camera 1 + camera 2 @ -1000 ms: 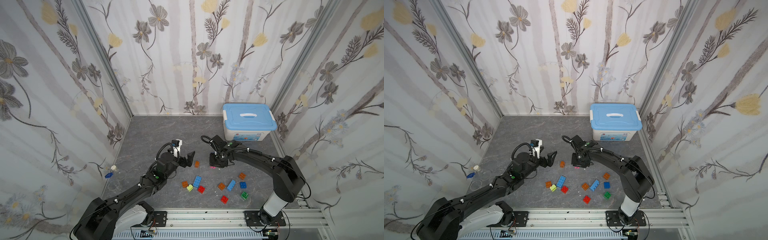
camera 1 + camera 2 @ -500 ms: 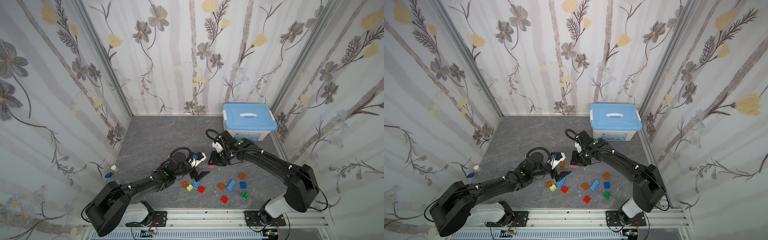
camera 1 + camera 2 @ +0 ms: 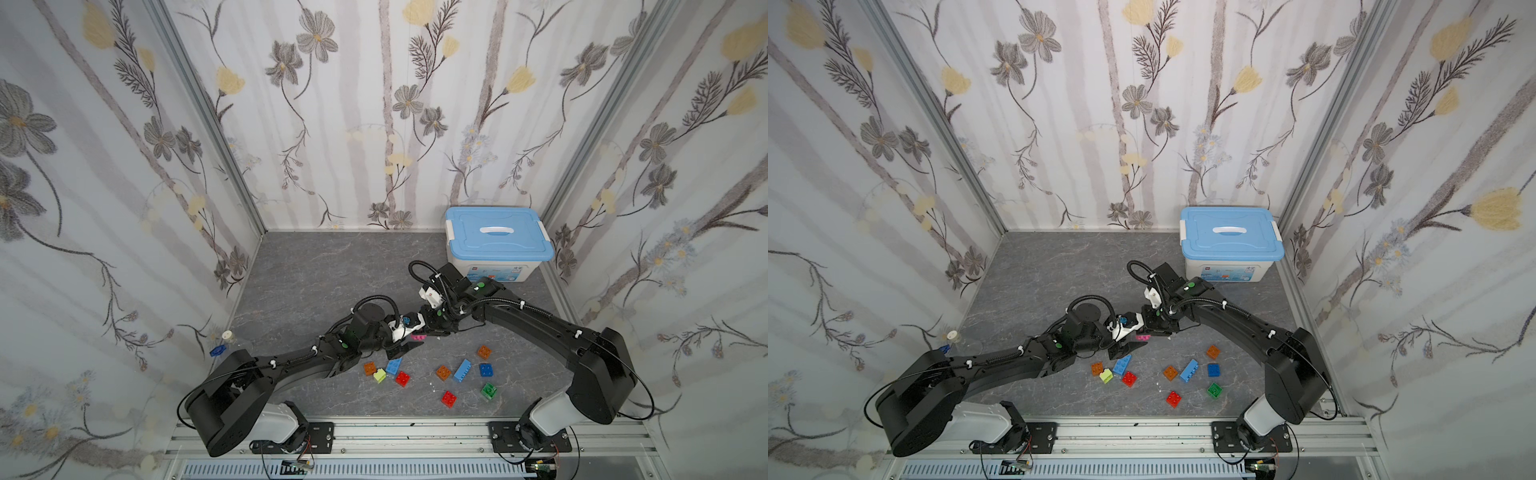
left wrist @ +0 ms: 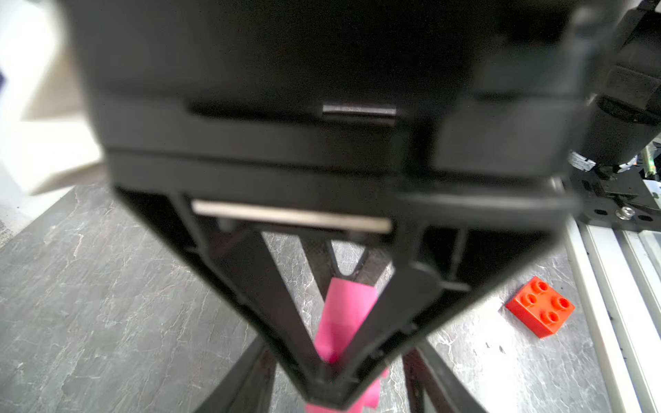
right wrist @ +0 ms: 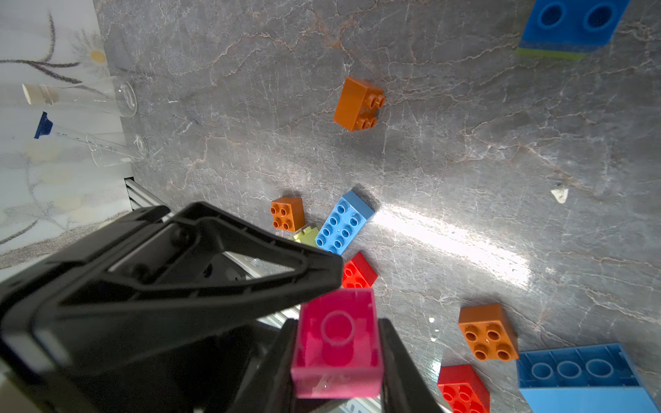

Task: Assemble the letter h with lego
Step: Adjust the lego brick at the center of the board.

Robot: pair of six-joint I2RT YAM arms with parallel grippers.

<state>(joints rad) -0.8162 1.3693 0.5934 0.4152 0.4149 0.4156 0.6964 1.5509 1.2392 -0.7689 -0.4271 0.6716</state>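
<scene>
In both top views my two grippers meet above the middle of the floor. My right gripper [image 5: 338, 372] is shut on a pink lego brick [image 5: 336, 343], hollow underside towards its camera, held clear of the floor [image 3: 316, 282]. My left gripper [image 3: 409, 344] stands open around that pink brick [image 3: 418, 337]. One of its fingers [image 5: 221, 282] lies along the brick's edge; whether it touches is unclear. In the left wrist view the right gripper's body hides most of the brick [image 4: 345, 314]. Loose lego lies nearer the front: orange [image 3: 369, 367], lime [image 3: 379, 375], light-blue [image 3: 393, 365], red [image 3: 402, 378] and several more.
A white storage box with a light-blue lid [image 3: 496, 241] stands at the back right. Clear glass tubes [image 3: 226, 337] lie by the left wall. A metal rail [image 3: 395, 432] runs along the front edge. A blue brick stacked on a lime one [image 5: 568, 25] lies apart from the rest.
My left arm swung in from the left to the right gripper and its jaws narrowed around the pink brick. My right gripper lifted that brick off the floor.
</scene>
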